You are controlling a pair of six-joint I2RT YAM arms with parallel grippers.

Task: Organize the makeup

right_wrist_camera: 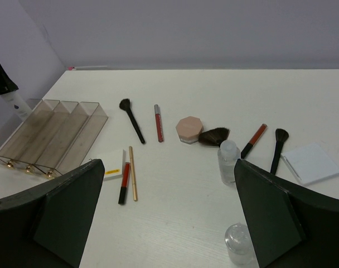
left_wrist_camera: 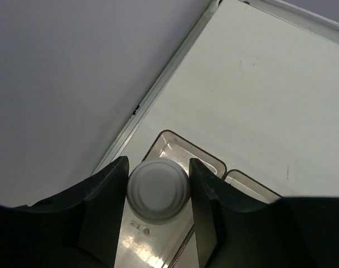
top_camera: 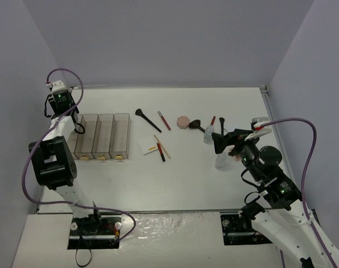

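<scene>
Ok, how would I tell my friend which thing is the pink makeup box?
On the white table, look right of the four clear plastic bins, near the middle. Between a thin red pencil and a fluffy dark brush lies the pink eight-sided compact. It is the only pink, flat thing there; its neighbours are long and thin.

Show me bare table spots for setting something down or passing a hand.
Bare: the near strip between the bins and the arm bases, and the far strip behind the black brush. Crowded: from the white pad to the clear bottles by the right gripper.
</scene>
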